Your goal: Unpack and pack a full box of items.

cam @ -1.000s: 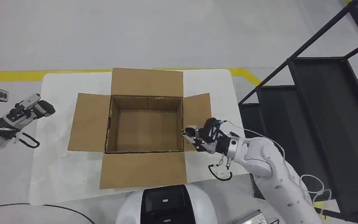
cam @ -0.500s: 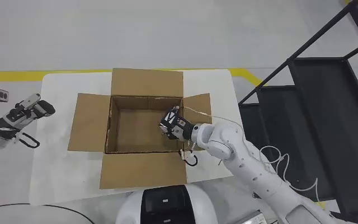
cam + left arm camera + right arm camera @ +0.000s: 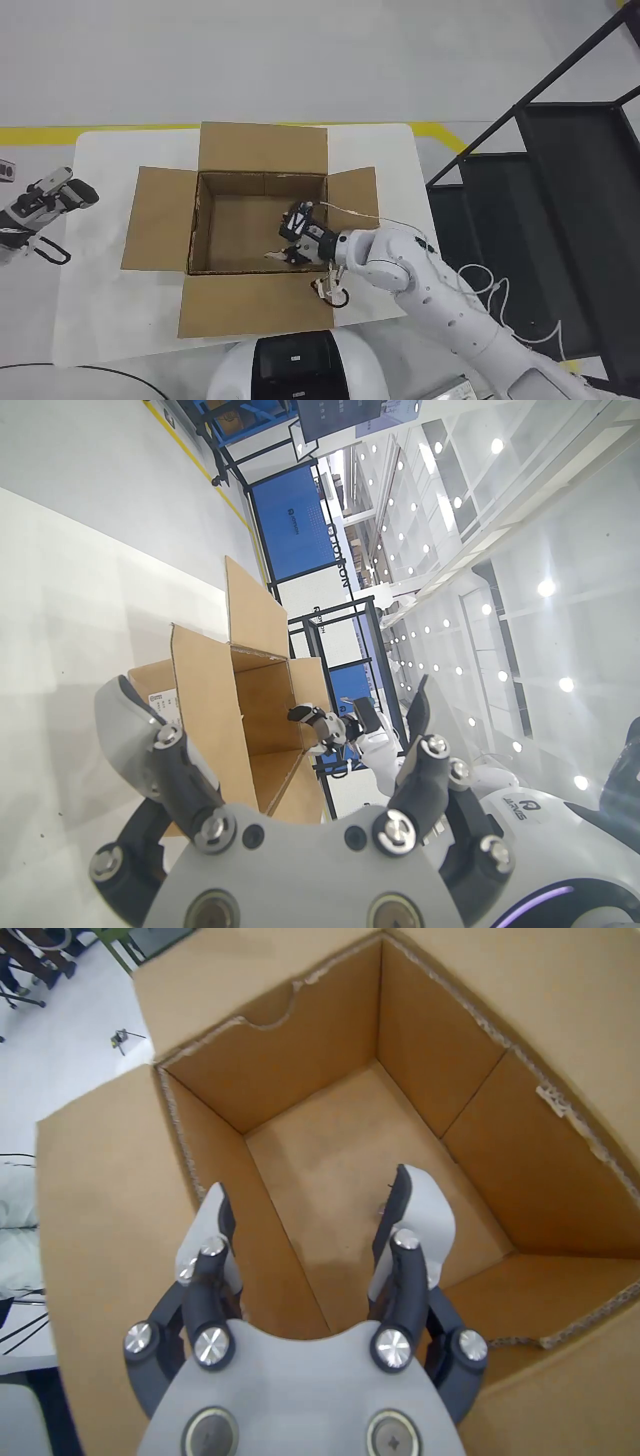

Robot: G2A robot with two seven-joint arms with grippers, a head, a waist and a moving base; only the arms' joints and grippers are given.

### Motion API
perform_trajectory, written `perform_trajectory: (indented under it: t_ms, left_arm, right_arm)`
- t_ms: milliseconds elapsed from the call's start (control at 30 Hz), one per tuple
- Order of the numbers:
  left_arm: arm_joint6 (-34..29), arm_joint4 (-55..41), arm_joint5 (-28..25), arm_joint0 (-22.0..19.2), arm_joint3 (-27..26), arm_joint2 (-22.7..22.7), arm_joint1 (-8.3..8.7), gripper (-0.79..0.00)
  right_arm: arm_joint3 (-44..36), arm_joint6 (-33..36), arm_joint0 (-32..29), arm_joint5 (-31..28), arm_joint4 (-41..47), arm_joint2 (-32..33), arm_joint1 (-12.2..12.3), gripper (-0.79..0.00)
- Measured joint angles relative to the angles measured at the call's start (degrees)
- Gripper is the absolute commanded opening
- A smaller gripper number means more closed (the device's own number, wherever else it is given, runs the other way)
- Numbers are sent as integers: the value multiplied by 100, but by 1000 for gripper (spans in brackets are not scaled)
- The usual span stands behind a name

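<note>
Hanging in the box [image 3: 262, 147] by its right wall, the right gripper [image 3: 310, 1188] has open, empty fingers [image 3: 425, 1208] over a small item on its bottom. The left gripper [image 3: 270, 690], open too, is well apart.

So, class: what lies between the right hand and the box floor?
A small item. In the right wrist view the open right hand hangs over the box floor, with the item peeking out by its right finger.

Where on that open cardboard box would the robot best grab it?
Probably the right flap of the cardboard box: it lies flat and thin, so the open right gripper could pinch its free edge, coming from the box's right side. The box itself looks too wide to span.
</note>
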Motion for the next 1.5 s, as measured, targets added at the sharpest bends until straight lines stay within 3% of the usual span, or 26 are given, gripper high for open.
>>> perform_trajectory:
  t_ms: [167, 300, 433, 567, 667, 767, 833, 1100, 1267, 1500]
  left_arm:
    - [0, 0, 0, 0, 0, 0, 0, 0]
    - [0, 0, 0, 0, 0, 0, 0, 0]
    - [0, 0, 0, 0, 0, 0, 0, 0]
    - [0, 0, 0, 0, 0, 0, 0, 0]
    - [0, 0, 0, 0, 0, 0, 0, 0]
    - [0, 0, 0, 0, 0, 0, 0, 0]
    - [0, 0, 0, 0, 0, 0, 0, 0]
    - [0, 0, 0, 0, 0, 0, 0, 0]
    - [0, 0, 0, 0, 0, 0, 0, 0]
    - [0, 0, 0, 0, 0, 0, 0, 0]
  right_arm:
    - [-1297, 194, -1230, -859, 538, 1316, 341, 0]
    - [-2119, -141, -2630, -1452, 937, 2950, 562, 0]
    - [-1910, -900, -3707, -1757, 1154, 4342, 614, 0]
    - [-1323, -1259, -4248, -1691, 1327, 5130, 615, 0]
    - [-839, -1290, -4210, -1657, 1245, 5242, 624, 0]
    - [-358, -1349, -3947, -2170, 742, 5137, 657, 0]
    - [61, -1364, -3686, -2480, 202, 4980, 678, 0]
    - [1362, -820, -2445, -2814, -1575, 4060, 740, 0]
    - [1856, -769, -1930, -2830, -2398, 3750, 773, 0]
    - [2546, -918, -1378, -2347, -3044, 3598, 802, 0]
